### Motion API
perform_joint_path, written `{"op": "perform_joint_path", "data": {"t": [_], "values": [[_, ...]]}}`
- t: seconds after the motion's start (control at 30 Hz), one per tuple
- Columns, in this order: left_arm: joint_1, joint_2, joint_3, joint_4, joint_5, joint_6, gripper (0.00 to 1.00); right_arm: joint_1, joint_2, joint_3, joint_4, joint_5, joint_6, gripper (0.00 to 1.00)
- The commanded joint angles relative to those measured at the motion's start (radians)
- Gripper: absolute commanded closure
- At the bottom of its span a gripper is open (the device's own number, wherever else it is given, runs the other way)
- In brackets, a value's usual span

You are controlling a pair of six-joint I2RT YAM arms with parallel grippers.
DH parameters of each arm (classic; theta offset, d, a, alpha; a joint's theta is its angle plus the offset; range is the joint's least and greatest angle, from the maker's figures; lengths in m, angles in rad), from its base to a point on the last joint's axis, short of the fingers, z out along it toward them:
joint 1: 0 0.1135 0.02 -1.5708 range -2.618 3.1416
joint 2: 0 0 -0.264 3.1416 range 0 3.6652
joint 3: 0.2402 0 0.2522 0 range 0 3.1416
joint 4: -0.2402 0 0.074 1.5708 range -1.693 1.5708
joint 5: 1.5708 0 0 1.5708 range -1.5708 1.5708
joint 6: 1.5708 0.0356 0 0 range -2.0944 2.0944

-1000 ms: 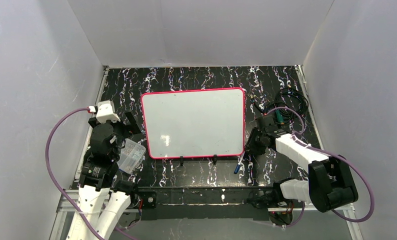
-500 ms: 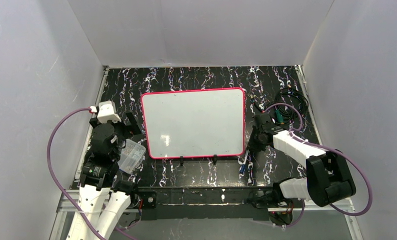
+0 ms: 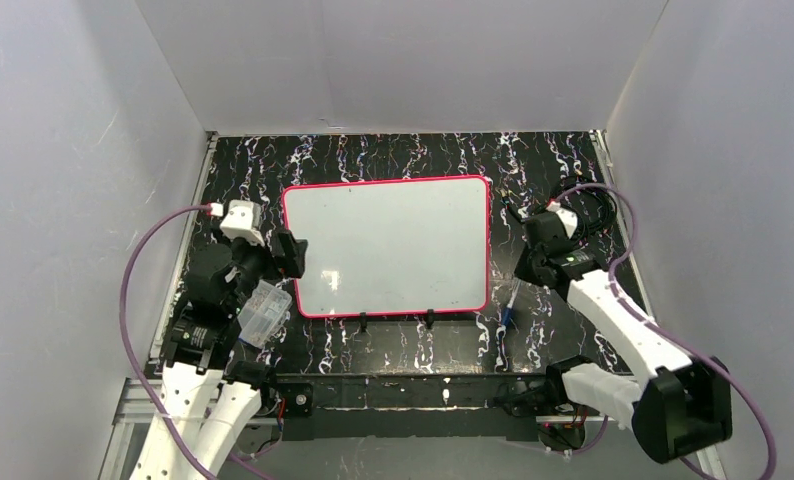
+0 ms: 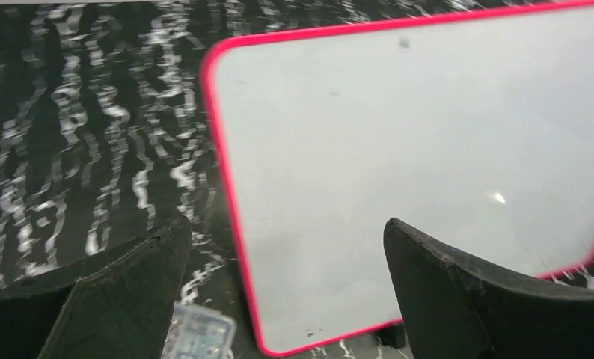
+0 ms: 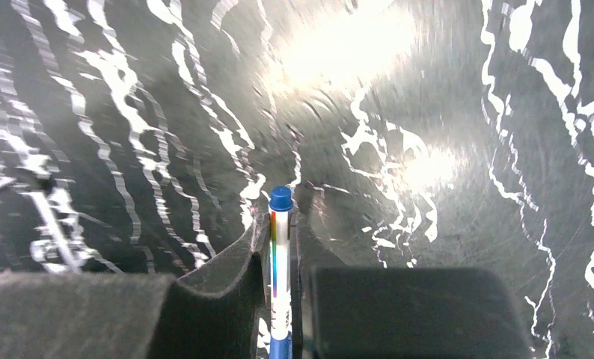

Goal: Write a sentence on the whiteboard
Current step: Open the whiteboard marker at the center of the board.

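While the right gripper (image 3: pixel 522 274) is clamped shut on a blue-capped marker (image 3: pixel 510 308), the whiteboard (image 3: pixel 388 245) lies flat at the centre of the top view on the black, white-veined table (image 3: pixel 393 155). The board's thin pink-red frame runs all round it, and its face shows plain glossy white with a soft glare patch towards its lower left.

In the right wrist view the marker (image 5: pixel 280 262) stands pinched between the two dark fingers (image 5: pixel 227 284), its small blue end plug poking out past their tips over bare marbled table (image 5: pixel 429 90). Seen from above, the marker hangs below the gripper, just right of the board's lower right corner, cap end lowest in the frame. Whether the cap touches the table cannot be told.

The left gripper (image 3: pixel 285 255) sits at the board's left edge in the top view, its jaws spread wide and holding nothing. Its wrist camera shows the two fingers (image 4: pixel 122 299) at the bottom corners of the frame, with the board's left frame edge (image 4: pixel 230 202) between them and a few small dark specks on the white face.

A small clear plastic box (image 3: pixel 263 312) lies at the lower left of the top view, beside the left arm and just off the board's lower left corner. Two small black clips (image 3: pixel 361 321) sit at the board's lower edge. A coil of dark cable (image 3: pixel 585 212) lies at the upper right, beyond the right arm.
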Motion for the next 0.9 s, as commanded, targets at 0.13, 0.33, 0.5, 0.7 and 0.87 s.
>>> {"op": "perform_joint_path", "data": {"t": [0.13,0.33,0.5,0.7,0.87], "values": [[-0.03,0.07,0.076,0.05,0.492,-0.003,0.01,-0.001,-0.191,0.188,-0.017,-0.114,-0.111,0.99],[-0.116,0.092,0.118,0.151,0.6,-0.22,0.01,-0.001,-0.277,0.251,0.128,-0.345,-0.086,0.99],[-0.29,0.136,0.092,0.31,0.546,-0.382,0.01,-0.001,-0.325,0.192,0.378,-0.549,0.028,0.99],[-0.602,0.331,0.11,0.409,0.362,-0.398,0.04,0.028,-0.265,0.119,0.724,-0.648,0.18,0.99],[-0.714,0.463,0.151,0.492,0.323,-0.417,0.03,0.136,-0.195,0.152,0.795,-0.623,0.162,0.99]]}}
